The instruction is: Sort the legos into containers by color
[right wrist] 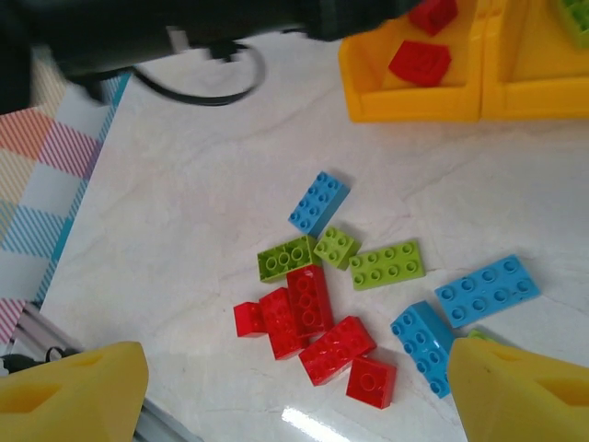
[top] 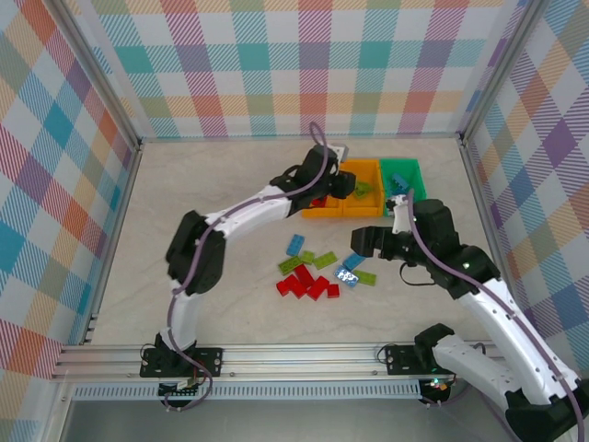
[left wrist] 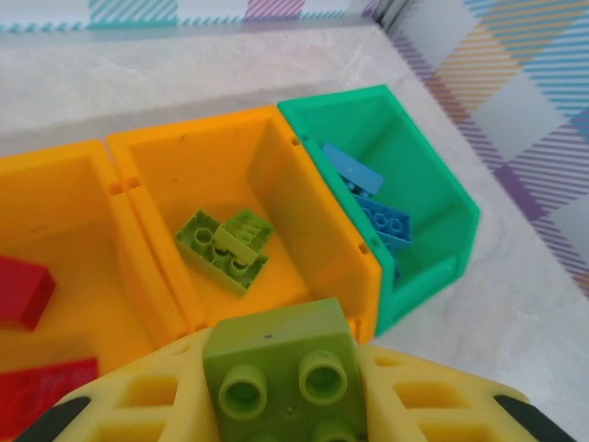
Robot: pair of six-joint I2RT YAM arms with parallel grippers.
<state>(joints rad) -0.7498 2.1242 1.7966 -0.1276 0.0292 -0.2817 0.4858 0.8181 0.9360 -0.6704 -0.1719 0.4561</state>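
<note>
My left gripper is shut on a lime green lego, held just above the near wall of the middle orange container, which has lime bricks in it. The left orange container holds red bricks, and the green container holds blue ones. My right gripper hangs open over the loose legos on the table: a red cluster, lime bricks and blue bricks. From above, the left gripper is over the bins and the right gripper is beside the pile.
The three bins stand in a row at the back right of the table. My left arm reaches diagonally across the middle. Metal frame posts and plaid walls close in the sides and back.
</note>
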